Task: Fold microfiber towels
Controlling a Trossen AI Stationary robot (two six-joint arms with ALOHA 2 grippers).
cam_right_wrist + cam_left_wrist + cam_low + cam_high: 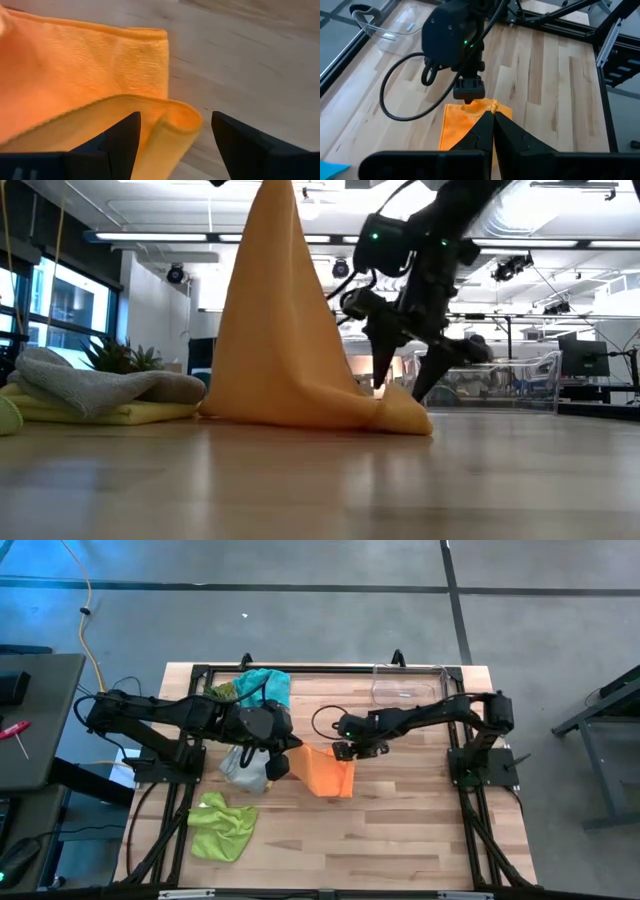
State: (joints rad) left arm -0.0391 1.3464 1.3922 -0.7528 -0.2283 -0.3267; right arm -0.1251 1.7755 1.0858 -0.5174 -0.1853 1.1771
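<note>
Overhead down; low level; wrists close on table (400, 820)

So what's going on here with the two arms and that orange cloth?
The robot is partway through folding the orange towel. The left gripper is shut on one corner and holds it up, so the cloth hangs like a tent with its lower edge on the table. The right gripper is open, its fingers on either side of a folded edge, not yet closed. The grey towel lies on the yellow towel nearby, and the lime green towel and teal towel lie crumpled.
</note>
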